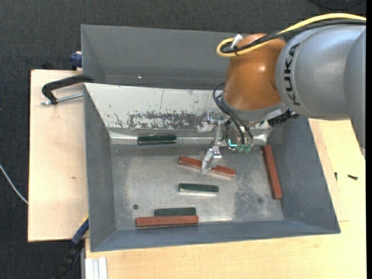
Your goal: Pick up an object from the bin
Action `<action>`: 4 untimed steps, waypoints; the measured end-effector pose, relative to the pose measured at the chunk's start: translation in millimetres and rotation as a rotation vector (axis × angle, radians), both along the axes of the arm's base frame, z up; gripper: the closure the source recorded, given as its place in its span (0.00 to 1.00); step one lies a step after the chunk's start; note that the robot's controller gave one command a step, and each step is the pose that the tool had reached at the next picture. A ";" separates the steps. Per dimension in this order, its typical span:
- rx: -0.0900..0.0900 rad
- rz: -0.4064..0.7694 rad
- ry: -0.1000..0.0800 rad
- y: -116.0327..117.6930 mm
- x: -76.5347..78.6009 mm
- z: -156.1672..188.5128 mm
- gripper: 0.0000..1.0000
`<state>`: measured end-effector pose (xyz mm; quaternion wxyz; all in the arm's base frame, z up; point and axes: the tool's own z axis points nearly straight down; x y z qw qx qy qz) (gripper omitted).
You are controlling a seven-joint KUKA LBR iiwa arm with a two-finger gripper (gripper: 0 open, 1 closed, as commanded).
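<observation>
My gripper [210, 160] reaches down from the orange-covered wrist into the middle of the bin. Its pale fingertips rest right on a flat red-brown bar [195, 163] that lies slanted on the floor, with the bar's right end [225, 171] sticking out past the fingers. The fingers appear to straddle the bar. A dark green bar [198, 188] lies just below it on the floor.
Another dark green bar [157, 139] lies against the back wall. A red-brown bar [272, 171] leans along the right wall. At the front lie a green bar [175, 212] and a red-brown bar [167, 220] side by side. The arm covers the bin's upper right.
</observation>
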<state>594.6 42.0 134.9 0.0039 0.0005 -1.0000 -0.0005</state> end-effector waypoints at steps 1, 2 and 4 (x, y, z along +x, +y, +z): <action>0.000 -0.001 -0.007 -0.2 1.3 4.5 0.00; 0.003 -0.089 -0.013 8.0 -2.0 -56.3 1.00; 0.000 -0.156 -0.010 11.8 -30.1 134.9 1.00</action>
